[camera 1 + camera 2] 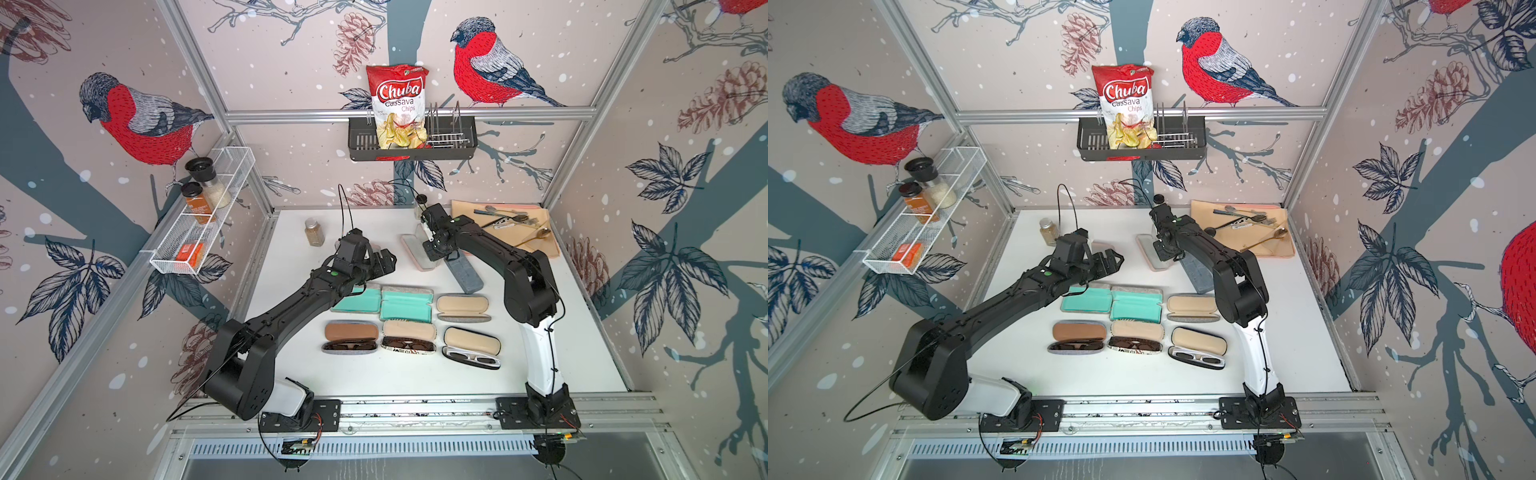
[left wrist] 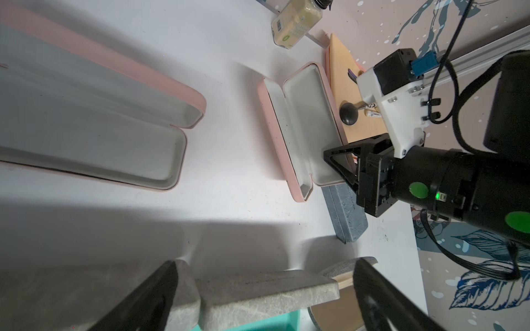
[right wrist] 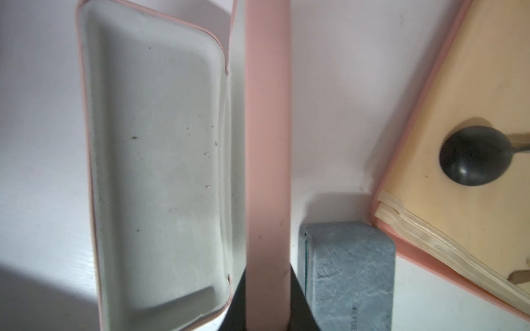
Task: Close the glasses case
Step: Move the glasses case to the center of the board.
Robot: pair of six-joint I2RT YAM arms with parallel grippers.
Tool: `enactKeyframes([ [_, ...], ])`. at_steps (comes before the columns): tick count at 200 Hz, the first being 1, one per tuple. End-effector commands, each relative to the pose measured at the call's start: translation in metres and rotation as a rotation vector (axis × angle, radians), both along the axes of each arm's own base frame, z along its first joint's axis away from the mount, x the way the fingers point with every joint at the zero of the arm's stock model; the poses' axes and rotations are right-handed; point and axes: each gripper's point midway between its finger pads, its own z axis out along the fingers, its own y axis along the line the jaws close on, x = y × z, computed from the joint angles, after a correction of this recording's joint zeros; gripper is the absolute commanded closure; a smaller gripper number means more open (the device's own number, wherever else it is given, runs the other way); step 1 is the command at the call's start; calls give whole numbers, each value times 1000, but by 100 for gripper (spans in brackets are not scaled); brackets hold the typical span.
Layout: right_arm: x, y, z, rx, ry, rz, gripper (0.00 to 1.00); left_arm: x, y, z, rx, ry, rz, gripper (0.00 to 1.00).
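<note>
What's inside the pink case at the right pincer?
Only bare grey lining with a few specks in the pink case; no glasses. Its raised lid is bare too in the left wrist view, except the corner covered by the right pincer.

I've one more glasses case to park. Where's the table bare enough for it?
Bare: the front strip of table between the sunglasses row and the rail; the side strip between the right arm and wall. Crowded: the middle grid of cases; the back, around the pink case, grey case and placemat.

you're facing a lab test cell: silver aluminium frame rail (image 1: 498, 113) upper middle, bird-print wallpaper panel (image 1: 137, 120) upper left.
</note>
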Motion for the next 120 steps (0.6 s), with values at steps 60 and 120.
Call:
enactKeyframes([
  [60,4,-30,-8,-107,-10,-98,89,15,-21,13,-68,-33,-55,5],
  [120,-2,-31,-17,-118,12,-105,84,15,-25,5,-68,-18,-62,5],
])
